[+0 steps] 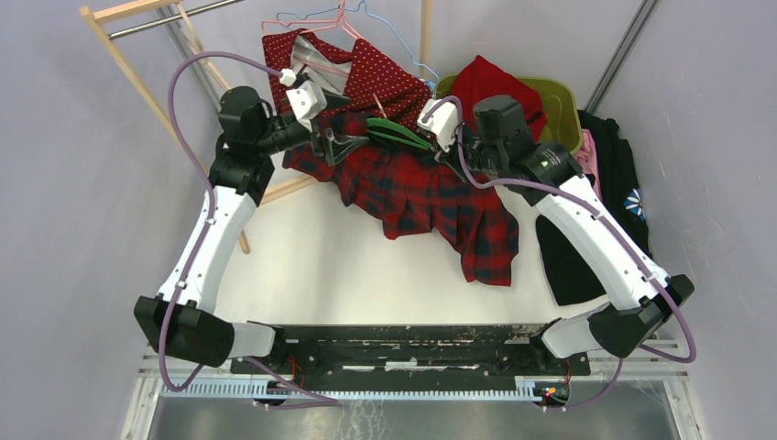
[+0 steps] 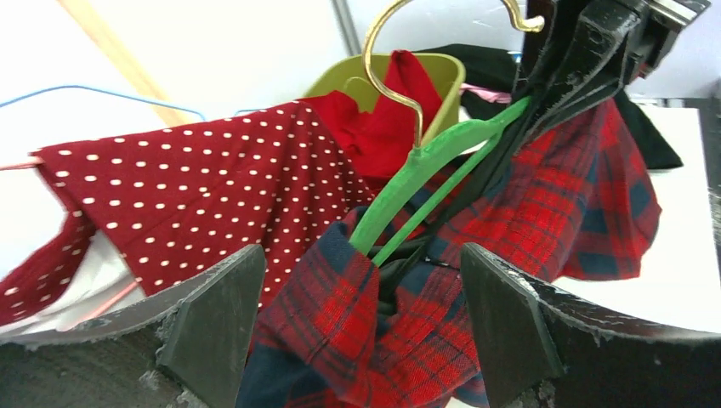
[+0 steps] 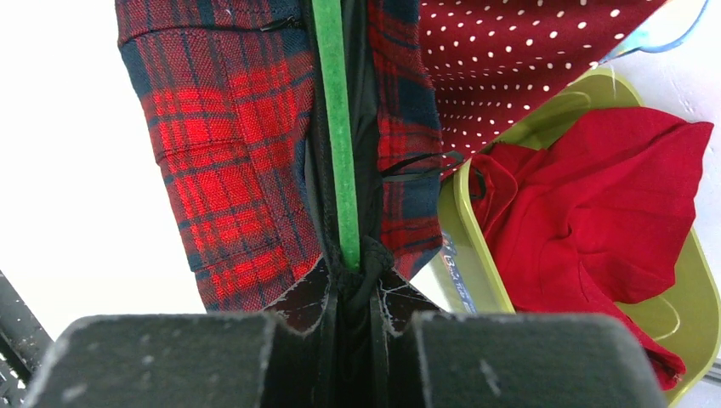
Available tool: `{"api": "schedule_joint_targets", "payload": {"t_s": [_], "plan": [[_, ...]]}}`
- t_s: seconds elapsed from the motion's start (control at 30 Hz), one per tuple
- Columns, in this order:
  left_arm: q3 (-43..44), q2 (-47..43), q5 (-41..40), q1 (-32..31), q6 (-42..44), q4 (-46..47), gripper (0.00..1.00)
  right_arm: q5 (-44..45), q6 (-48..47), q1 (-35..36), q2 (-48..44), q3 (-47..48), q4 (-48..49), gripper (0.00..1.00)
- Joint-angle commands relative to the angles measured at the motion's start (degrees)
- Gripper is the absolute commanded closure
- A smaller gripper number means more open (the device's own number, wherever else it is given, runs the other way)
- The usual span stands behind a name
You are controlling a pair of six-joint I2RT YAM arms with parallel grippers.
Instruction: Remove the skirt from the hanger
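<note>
The red and navy plaid skirt point(image 1: 431, 197) hangs in the air above the white table, its waistband still over the green plastic hanger point(image 1: 399, 133). In the left wrist view my left gripper point(image 2: 361, 327) is open, and a fold of the skirt's waistband point(image 2: 340, 297) sits between its fingers point(image 2: 217, 323) over one end of the hanger point(image 2: 425, 161). The hanger's gold hook point(image 2: 387, 68) points up. My right gripper point(image 3: 350, 285) is shut on the other end of the hanger point(image 3: 336, 127), pinching a black loop of the skirt point(image 3: 221, 153) with it. From above, the left gripper point(image 1: 334, 147) and right gripper point(image 1: 449, 137) face each other.
A red polka-dot garment point(image 1: 385, 78) on wire hangers point(image 1: 316, 23) lies behind the skirt. An olive bin point(image 1: 559, 96) at the back right holds red cloth point(image 1: 490, 82). Dark clothing point(image 1: 609, 165) is piled at the right. A wooden rack point(image 1: 128, 64) leans at the back left.
</note>
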Motion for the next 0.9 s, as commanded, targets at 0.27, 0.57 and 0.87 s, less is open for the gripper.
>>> {"api": "schedule_joint_targets", "payload": {"t_s": [0.27,0.57,0.87], "plan": [[6.03,5.47,12.98,-1.91,-2.62,7.41,0.11,-2.85,-0.25,0.82,-4.50,2.74,6.80,0.99],[8.99,9.76,14.02,-7.58,-5.19,6.21,0.20,-2.95,-0.67,1.73,-4.15,3.74,6.68,0.99],[7.40,9.99,11.68,-9.09,0.83,-3.67,0.28,-2.52,-0.89,2.50,-3.85,5.15,6.26,0.99]]}}
